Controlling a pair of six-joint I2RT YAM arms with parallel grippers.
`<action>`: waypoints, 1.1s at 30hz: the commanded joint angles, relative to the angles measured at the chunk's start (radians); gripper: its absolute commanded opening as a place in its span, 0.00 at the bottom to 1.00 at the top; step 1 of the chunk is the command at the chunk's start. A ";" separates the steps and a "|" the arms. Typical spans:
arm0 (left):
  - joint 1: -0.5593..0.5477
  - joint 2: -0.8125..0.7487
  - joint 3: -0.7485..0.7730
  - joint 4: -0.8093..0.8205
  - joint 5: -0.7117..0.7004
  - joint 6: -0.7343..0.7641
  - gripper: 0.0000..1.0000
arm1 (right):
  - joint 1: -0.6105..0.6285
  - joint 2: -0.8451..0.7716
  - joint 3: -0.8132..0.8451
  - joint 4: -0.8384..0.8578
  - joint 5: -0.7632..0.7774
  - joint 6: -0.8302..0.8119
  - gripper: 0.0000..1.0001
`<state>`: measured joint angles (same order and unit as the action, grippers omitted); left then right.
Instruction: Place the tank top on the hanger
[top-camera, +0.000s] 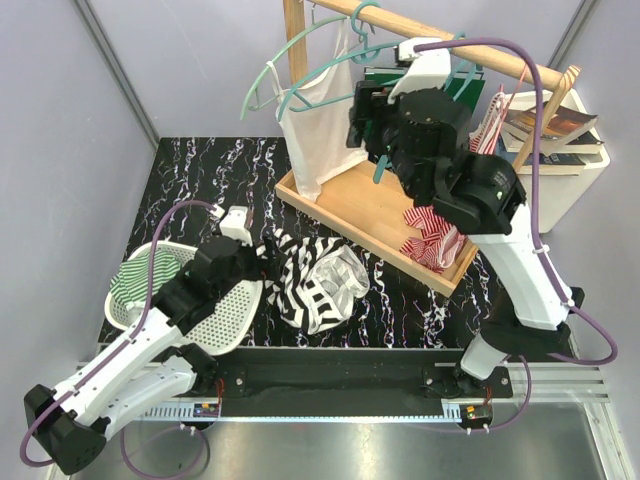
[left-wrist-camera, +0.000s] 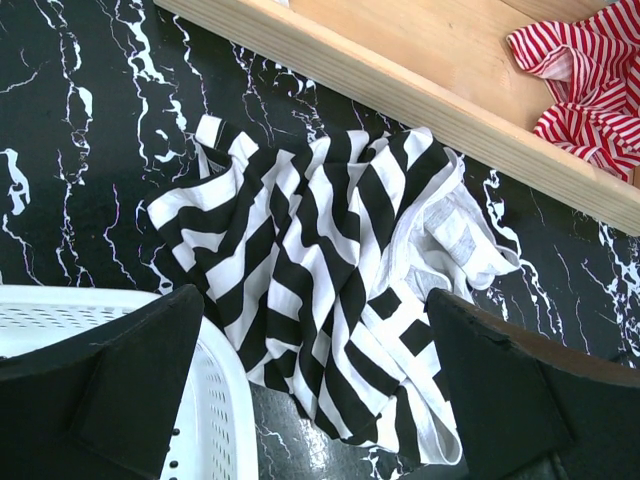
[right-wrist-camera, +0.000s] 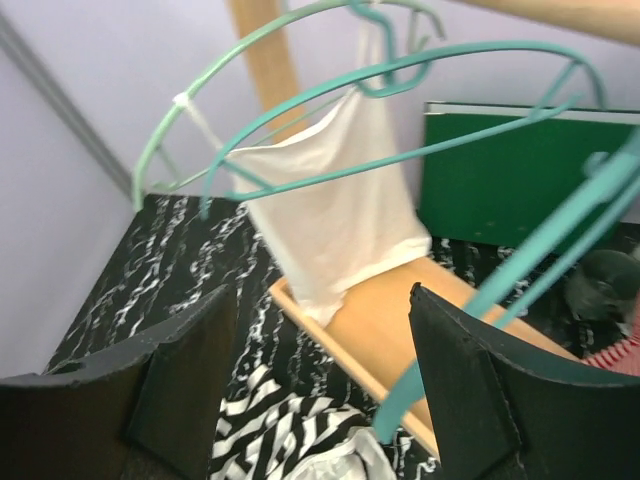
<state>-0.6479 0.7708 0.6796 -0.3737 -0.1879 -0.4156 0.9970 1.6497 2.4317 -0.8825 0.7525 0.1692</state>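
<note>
Top view: we record the tank top (top-camera: 315, 280) lying crumpled on the black marbled table (top-camera: 200, 170), just off the near left wall of the wooden tray (top-camera: 350, 215). The left gripper (top-camera: 262, 252) is raised on the side of the garment away from the tray, above its edge and not touching it. A white basket (top-camera: 225, 320) holding a green-striped cloth (top-camera: 140, 275) lies further from the tray on that same side. The right gripper (top-camera: 368, 120) is raised above the tray's far half, beside teal hangers (top-camera: 270, 66) and a white tank top (top-camera: 315, 130) hung over the tray's left end. A red-and-white garment (top-camera: 435, 240) lies in the tray's near right end. Left wrist view: both fingers (left-wrist-camera: 110, 380) stand spread wide and hold nothing. The tank top (left-wrist-camera: 320, 290) fills the gap between them and reaches up towards the tray wall (left-wrist-camera: 400, 80) without touching it. The basket rim (left-wrist-camera: 225, 400) lies under the left-hand finger. Right wrist view: the jaws are spread, fingers (right-wrist-camera: 180, 390) well apart. The hanger (right-wrist-camera: 520, 270) slants down over the tray, crossing just in front of the right-hand finger. We cannot tell whether it touches that finger, and it is not pinched. The tank top (right-wrist-camera: 270, 440) shows below, off the tray's near edge.
</note>
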 joint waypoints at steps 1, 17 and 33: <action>0.001 -0.021 -0.005 0.007 -0.012 -0.002 0.99 | -0.076 0.038 0.078 -0.142 0.047 0.019 0.77; -0.001 -0.056 -0.018 0.001 0.001 -0.012 0.99 | -0.373 0.131 0.099 -0.177 -0.067 0.104 0.73; -0.019 -0.061 -0.023 0.001 -0.018 -0.011 0.99 | -0.377 0.056 0.015 -0.277 0.036 0.133 0.56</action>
<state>-0.6617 0.7216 0.6601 -0.4019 -0.1883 -0.4202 0.6250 1.7664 2.4371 -1.1294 0.7433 0.2932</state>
